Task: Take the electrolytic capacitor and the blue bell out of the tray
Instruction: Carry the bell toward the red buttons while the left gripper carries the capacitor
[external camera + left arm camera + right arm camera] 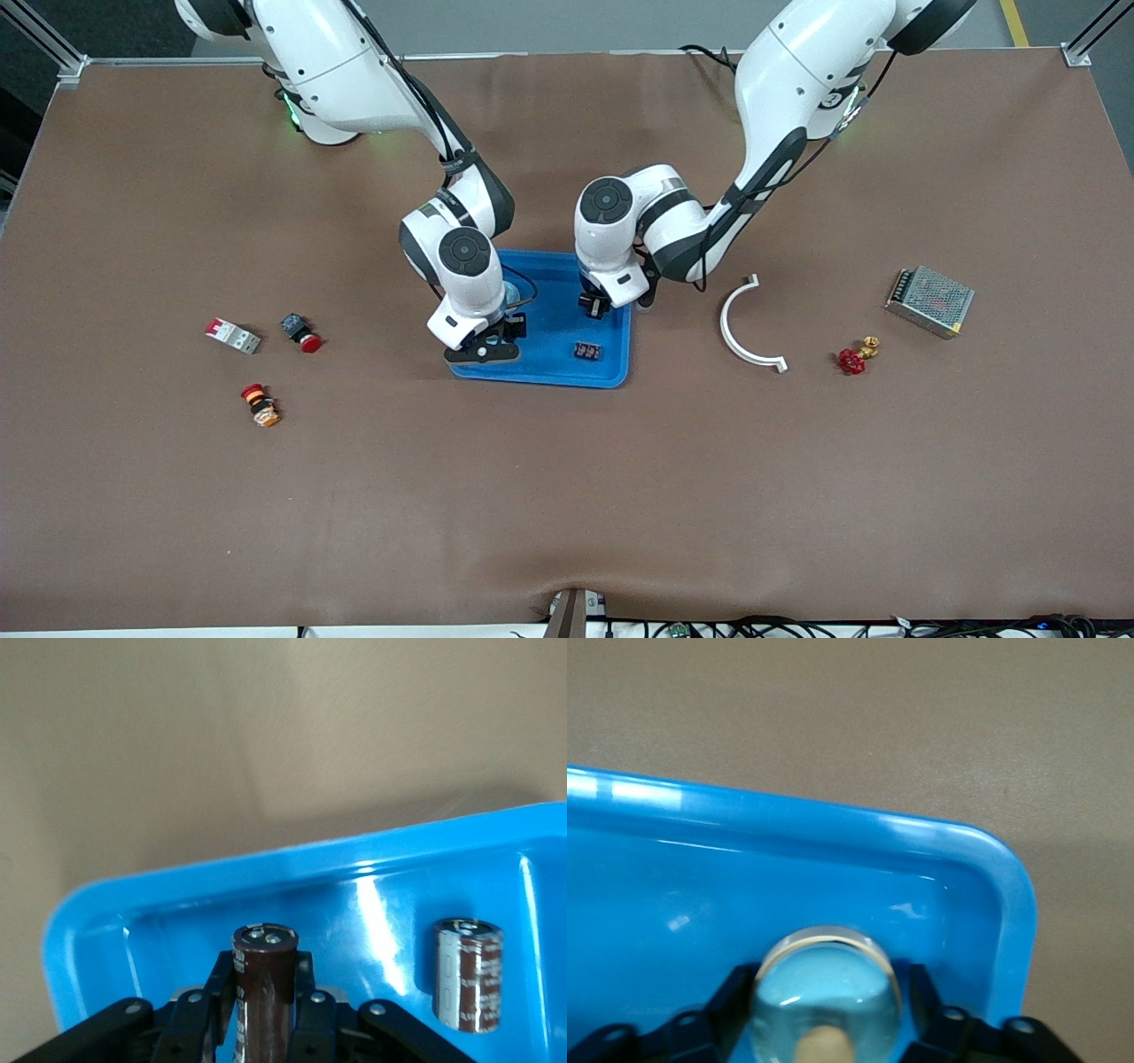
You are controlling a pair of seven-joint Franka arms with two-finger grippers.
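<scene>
A blue tray (549,292) sits mid-table. My left gripper (595,307) is low over the tray and shut on a dark brown capacitor (264,992), held flat between the fingers (307,992). A second capacitor (587,351) lies in the tray near its edge nearest the front camera; it also shows in the left wrist view (468,974). My right gripper (507,330) is over the tray's corner at the right arm's end and closing on a shiny domed bell (826,997). The tray's rim (1010,904) curves close beside the bell.
Toward the left arm's end lie a white curved bracket (749,323), a red valve (852,359) and a metal power supply (930,301). Toward the right arm's end lie a breaker (232,335), a red push button (301,332) and an orange-red button (260,405).
</scene>
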